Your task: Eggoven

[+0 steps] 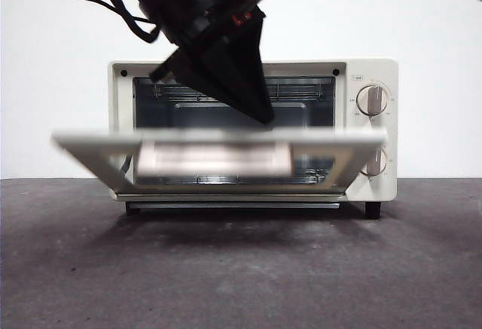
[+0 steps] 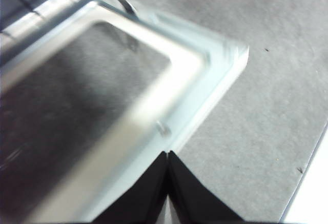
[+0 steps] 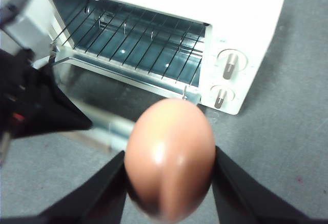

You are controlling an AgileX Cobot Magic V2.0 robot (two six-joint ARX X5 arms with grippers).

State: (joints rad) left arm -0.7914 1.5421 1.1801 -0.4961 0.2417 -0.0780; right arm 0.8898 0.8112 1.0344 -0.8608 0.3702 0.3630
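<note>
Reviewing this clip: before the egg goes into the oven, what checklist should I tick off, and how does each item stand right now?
1. Egg held securely in the right gripper: ok, a jaw presses each side.
2. Oven door fully open: not ok, it looks blurred, only partly lowered, apparently mid-swing.
3. Left gripper clear of the opening: not ok, its shut jaws sit at the door's edge, in front of the cavity.
4. Wire rack free for the egg: ok, nothing visible on it.
5. Oven standing square on the table: ok.
6. Knobs switched off: cannot tell.
</note>
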